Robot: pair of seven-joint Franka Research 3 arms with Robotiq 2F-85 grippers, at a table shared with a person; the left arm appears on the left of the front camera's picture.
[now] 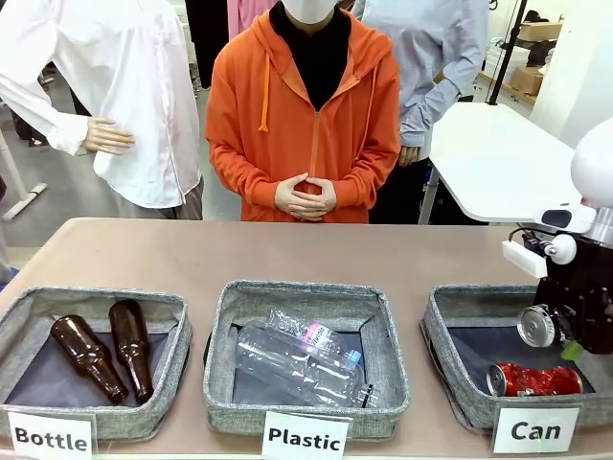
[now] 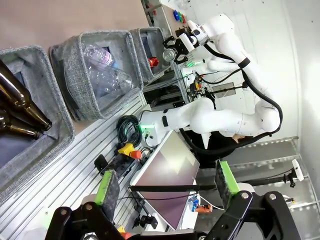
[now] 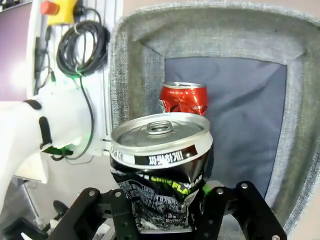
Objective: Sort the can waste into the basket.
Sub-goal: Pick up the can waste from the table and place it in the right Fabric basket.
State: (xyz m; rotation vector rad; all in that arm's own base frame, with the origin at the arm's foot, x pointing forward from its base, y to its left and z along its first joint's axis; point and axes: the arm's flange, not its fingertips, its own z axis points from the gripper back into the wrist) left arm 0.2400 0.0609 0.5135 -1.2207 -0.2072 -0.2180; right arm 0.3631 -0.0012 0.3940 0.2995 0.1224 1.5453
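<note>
The black can (image 3: 159, 170) is clamped between the right gripper's (image 3: 162, 207) fingers, silver top outward, dented at the waist. It hangs over the Can basket (image 1: 450, 316), above the dark floor and near the right side. The red can (image 1: 534, 380) already lies on that floor, toward the label (image 1: 535, 430). To finish well, I would let go only while the black can is well inside the rim, over bare floor beyond the red can, so it does not bounce out. The left gripper (image 2: 167, 187) is spread apart and holds nothing, far from the basket. The person's hands (image 1: 305, 197) are clasped beyond it.
</note>
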